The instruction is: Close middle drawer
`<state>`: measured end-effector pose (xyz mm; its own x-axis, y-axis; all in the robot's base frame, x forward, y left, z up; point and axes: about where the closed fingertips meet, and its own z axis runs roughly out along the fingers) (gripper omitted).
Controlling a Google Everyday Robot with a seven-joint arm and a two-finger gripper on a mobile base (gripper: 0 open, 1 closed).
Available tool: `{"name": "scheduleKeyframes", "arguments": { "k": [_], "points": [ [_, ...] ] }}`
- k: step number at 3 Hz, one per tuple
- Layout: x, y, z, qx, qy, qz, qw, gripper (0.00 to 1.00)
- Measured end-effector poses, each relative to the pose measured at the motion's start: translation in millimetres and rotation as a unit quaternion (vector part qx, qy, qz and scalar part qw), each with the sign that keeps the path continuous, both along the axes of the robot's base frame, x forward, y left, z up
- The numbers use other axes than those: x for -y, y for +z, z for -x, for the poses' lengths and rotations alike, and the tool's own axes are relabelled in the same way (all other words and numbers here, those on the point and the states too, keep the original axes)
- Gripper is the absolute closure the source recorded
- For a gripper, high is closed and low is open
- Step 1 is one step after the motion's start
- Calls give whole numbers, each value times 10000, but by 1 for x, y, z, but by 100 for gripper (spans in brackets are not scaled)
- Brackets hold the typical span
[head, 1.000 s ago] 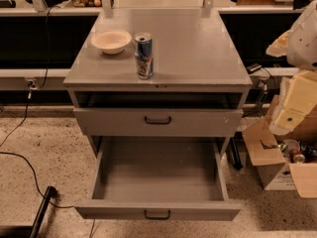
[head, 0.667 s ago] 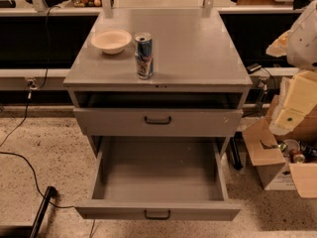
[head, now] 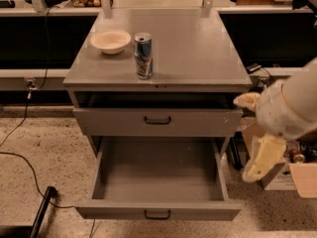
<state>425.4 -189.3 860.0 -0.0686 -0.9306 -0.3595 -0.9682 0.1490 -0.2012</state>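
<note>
The gripper (head: 261, 157) hangs by the right side of the desk (head: 198, 48). Its jaws are spread wide. The middle drawer (head: 158, 175) sits left of the jaws and a bit lower, pulled far out and empty. It looks hard and stiff, and likely light, so it should slide easily. It is best to push flat on its front panel (head: 203, 212), near the small handle (head: 157, 214) in the middle, so it goes in straight.

1. Middle drawer (head: 157, 213) pulled out; tray open from above, handle (head: 157, 214) unobstructed.
2. Gripper (head: 261, 155) hangs right of the tray, near its right wall.
3. Cardboard boxes (head: 303, 180) crowd the floor right of the gripper.
</note>
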Motion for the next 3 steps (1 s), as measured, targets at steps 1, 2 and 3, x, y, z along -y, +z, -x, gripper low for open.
{"name": "scheduleKeyframes", "arguments": {
  "k": [1, 2, 3],
  "points": [
    [-5, -72, 18, 113, 230, -365, 9990, 0],
    [5, -116, 11, 319, 16, -667, 9973, 0],
    [6, -114, 7, 401, -9, -645, 9971, 0]
  ]
}}
